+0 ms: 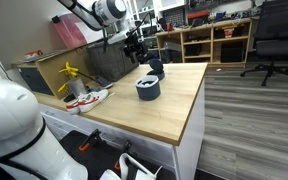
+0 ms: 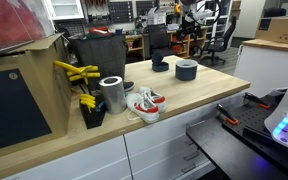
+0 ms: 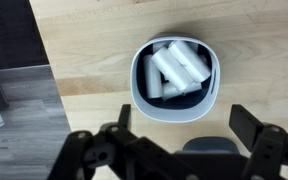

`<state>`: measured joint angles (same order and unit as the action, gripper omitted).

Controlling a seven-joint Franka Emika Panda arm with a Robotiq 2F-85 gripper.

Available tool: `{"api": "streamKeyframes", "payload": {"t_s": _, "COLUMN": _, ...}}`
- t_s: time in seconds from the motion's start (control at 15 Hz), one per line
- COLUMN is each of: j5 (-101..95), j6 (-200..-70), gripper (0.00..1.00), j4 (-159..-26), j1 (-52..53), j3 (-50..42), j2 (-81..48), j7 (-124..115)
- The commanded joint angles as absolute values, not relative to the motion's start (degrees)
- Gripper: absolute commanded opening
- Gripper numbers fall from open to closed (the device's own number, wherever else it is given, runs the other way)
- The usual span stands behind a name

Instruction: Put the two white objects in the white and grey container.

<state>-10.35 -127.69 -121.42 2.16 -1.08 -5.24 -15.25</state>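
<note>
The white and grey container (image 3: 177, 103) stands on the wooden table, seen from above in the wrist view. White pieces (image 3: 174, 68) lie inside it, stick-like and chunky, overlapping; I cannot separate them clearly. The container also shows in both exterior views (image 1: 148, 88) (image 2: 186, 69). My gripper (image 3: 184, 115) is open and empty, its two dark fingers spread wide above the container's near side. In an exterior view the gripper (image 1: 135, 47) hangs well above the table behind the container.
A smaller dark round bowl (image 1: 155, 68) (image 2: 160, 65) sits close to the container and shows under my fingers (image 3: 209, 148). Two white-and-red shoes (image 1: 87, 99) (image 2: 144, 103), a metal can (image 2: 111, 93) and yellow tools (image 2: 76, 72) stand at the table's other end.
</note>
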Motion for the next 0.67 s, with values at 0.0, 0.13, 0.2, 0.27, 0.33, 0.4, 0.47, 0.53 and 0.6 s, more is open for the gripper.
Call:
{"api": "streamKeyframes", "payload": {"t_s": 0.0, "j5": -10.11, "j6": -120.64, "gripper": 1.0, "j4": -118.7, "j1": 2.74, "j3": 0.12, "j2": -4.73, "j7": -16.09}}
{"api": "streamKeyframes", "payload": {"t_s": 0.13, "j5": -9.98, "j6": -117.91, "gripper": 1.0, "j4": -117.58, "j1": 2.97, "j3": 0.67, "j2": -4.6, "j7": -15.78}}
{"api": "streamKeyframes", "payload": {"t_s": 0.2, "j5": -9.81, "j6": -116.99, "gripper": 1.0, "j4": -117.15, "j1": 3.02, "j3": 0.88, "j2": -4.4, "j7": -15.56}}
{"api": "streamKeyframes", "payload": {"t_s": 0.27, "j5": -9.58, "j6": -116.15, "gripper": 1.0, "j4": -116.69, "j1": 3.0, "j3": 1.04, "j2": -4.19, "j7": -14.98}}
{"api": "streamKeyframes", "payload": {"t_s": 0.33, "j5": -9.22, "j6": -115.36, "gripper": 1.0, "j4": -116.17, "j1": 2.97, "j3": 1.2, "j2": -3.79, "j7": -14.49}}
{"api": "streamKeyframes", "payload": {"t_s": 0.4, "j5": -8.6, "j6": -114.72, "gripper": 1.0, "j4": -115.66, "j1": 2.89, "j3": 1.34, "j2": -3.42, "j7": -13.91}}
{"api": "streamKeyframes", "payload": {"t_s": 0.47, "j5": -7.79, "j6": -113.88, "gripper": 1.0, "j4": -115.01, "j1": 2.79, "j3": 1.43, "j2": -3.12, "j7": -13.2}}
{"api": "streamKeyframes", "payload": {"t_s": 0.53, "j5": -7.1, "j6": -113.19, "gripper": 1.0, "j4": -114.37, "j1": 2.73, "j3": 1.49, "j2": -2.61, "j7": -12.77}}
{"api": "streamKeyframes", "payload": {"t_s": 0.6, "j5": -6.56, "j6": -112.48, "gripper": 1.0, "j4": -113.78, "j1": 2.7, "j3": 1.51, "j2": -2.19, "j7": -12.68}}
